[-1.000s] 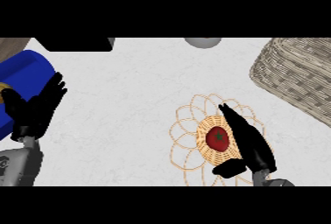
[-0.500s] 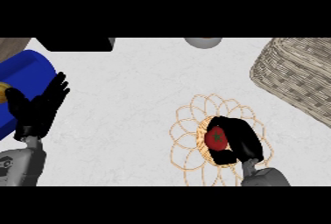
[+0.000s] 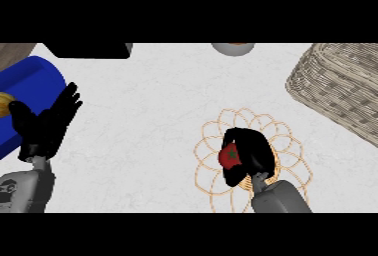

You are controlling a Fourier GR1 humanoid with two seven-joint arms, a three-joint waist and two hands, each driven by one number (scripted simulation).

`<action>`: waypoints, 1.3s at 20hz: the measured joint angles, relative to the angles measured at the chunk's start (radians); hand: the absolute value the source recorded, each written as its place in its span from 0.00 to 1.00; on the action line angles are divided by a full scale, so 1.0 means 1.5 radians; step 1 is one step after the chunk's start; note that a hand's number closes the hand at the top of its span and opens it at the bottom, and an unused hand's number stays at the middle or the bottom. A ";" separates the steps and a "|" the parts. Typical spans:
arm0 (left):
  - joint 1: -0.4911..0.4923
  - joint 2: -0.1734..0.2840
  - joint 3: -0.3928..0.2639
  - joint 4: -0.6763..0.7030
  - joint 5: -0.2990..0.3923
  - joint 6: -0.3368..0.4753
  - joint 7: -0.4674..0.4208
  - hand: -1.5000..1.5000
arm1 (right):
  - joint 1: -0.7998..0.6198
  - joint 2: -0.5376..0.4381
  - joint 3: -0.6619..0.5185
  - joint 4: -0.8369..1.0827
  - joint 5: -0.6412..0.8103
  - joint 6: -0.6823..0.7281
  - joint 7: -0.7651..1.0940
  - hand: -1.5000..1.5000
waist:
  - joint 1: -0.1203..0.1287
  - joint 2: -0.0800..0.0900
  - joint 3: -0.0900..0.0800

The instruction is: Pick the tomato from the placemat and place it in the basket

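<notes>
One tomato (image 3: 229, 156) is present: red, with a dark green stem mark, positioned over the centre of the placemat (image 3: 247, 122). The right hand (image 3: 249, 152) encloses it; the fingers (image 3: 238, 134) curl over the top and right side of the tomato and the thumb closes below it, leaving only the left face of the fruit visible. Whether the tomato touches the placemat or sits just clear of it cannot be determined. One placemat is present: a round mat of thin orange petal-shaped loops lying flat on the white desk (image 3: 148, 100), partly covered by the right hand and its grey forearm. One basket (image 3: 339, 85) is present: a light woven wicker container at the upper right, well apart from the placemat and cut off by the view's right edge. The left hand (image 3: 48, 122) rests open at the left edge, fingers straight and pointing up, holding nothing. Just behind it lies one blue object (image 3: 29, 82) with a yellow part at its left side. One black object (image 3: 88, 49) and one grey rounded object (image 3: 235, 48) sit at the far edge of the desk.
</notes>
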 measured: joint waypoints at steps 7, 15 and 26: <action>-0.017 0.000 0.001 0.005 -0.001 0.000 0.010 0.50 | -0.144 0.025 0.088 0.087 -0.099 -0.139 0.182 1.00 | 0.009 0.005 0.003; -0.003 -0.003 0.002 0.014 -0.005 -0.003 -0.010 0.50 | -0.208 0.029 0.142 -0.004 -0.118 -0.352 0.207 1.00 | 0.005 0.003 0.004; 0.027 0.006 0.013 -0.016 0.004 -0.013 -0.001 0.50 | -0.356 0.020 0.051 -0.106 0.045 -0.284 0.367 1.00 | -0.004 0.000 0.003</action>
